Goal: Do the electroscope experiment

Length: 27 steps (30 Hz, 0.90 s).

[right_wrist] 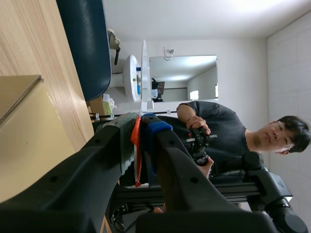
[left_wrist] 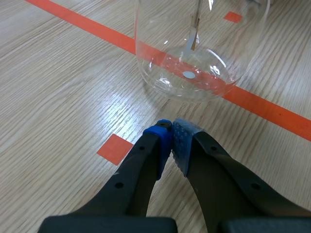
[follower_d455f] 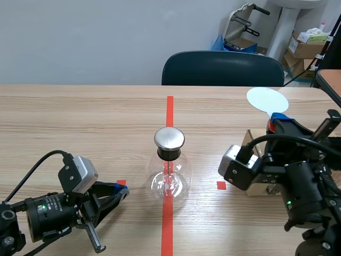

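Risks toppling the glass electroscope (follower_d455f: 169, 176), upright mid-table on the red tape line, by bringing the white disc (follower_d455f: 266, 100) in too low and striking the metal cap (follower_d455f: 169, 138). Pinches the disc's orange-red handle (right_wrist: 136, 145) between the fingers of the right gripper (follower_d455f: 278, 121), far right; may slip if tilted. Rests the left gripper (left_wrist: 171, 141) near left, fingers pressed together on nothing. Pale wood-grain table (follower_d455f: 80, 122); dark chair (follower_d455f: 222, 68) beyond, cardboard boxes (follower_d455f: 301, 50) far right.

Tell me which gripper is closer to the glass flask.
Left. The left gripper lies low, shut, just short of the flask. The right gripper is farther off on the flask's other side, holding up a white disc.
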Motion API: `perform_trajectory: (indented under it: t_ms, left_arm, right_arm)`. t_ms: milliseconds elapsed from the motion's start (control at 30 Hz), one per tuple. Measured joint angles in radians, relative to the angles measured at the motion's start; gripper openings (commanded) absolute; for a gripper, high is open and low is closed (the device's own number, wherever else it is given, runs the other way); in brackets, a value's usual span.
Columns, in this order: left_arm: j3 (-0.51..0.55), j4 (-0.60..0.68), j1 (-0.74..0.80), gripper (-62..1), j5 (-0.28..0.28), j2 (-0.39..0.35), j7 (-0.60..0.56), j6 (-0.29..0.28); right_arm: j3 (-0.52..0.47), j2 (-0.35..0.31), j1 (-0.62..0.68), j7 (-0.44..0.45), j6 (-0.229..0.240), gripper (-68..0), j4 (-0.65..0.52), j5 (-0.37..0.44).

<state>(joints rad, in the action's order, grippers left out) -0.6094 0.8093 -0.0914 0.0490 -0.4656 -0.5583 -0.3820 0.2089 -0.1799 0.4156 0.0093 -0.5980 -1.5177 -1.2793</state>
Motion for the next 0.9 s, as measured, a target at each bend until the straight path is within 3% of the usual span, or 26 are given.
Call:
perform_trajectory:
  t_ms: [200,400,533,700,900]
  left_arm:
    - [0.000,0.000,0.000,-58.0,0.000,0.000,0.009,0.000]
    - [0.000,0.000,0.000,-58.0,0.001,0.000,0.022,0.004]
    - [0.002,0.006,0.023,-58.0,0.038,-0.008,-0.086,0.003]
    - [0.002,0.048,0.101,-58.0,0.100,-0.045,-0.195,0.003]
    - [0.002,0.064,0.164,-58.0,0.100,-0.104,-0.377,0.003]
  right_arm:
    - [-0.128,0.003,0.072,0.180,-0.046,-65.6,0.000,0.068]
    - [-0.263,0.059,0.120,0.377,-0.091,-65.6,0.000,0.120]
    - [-0.339,0.082,0.119,0.454,-0.091,-65.6,0.020,0.122]
    - [-0.377,0.106,0.109,0.507,-0.111,-65.6,0.127,0.117]
    - [-0.377,0.119,0.061,0.506,-0.125,-65.6,0.214,0.083]
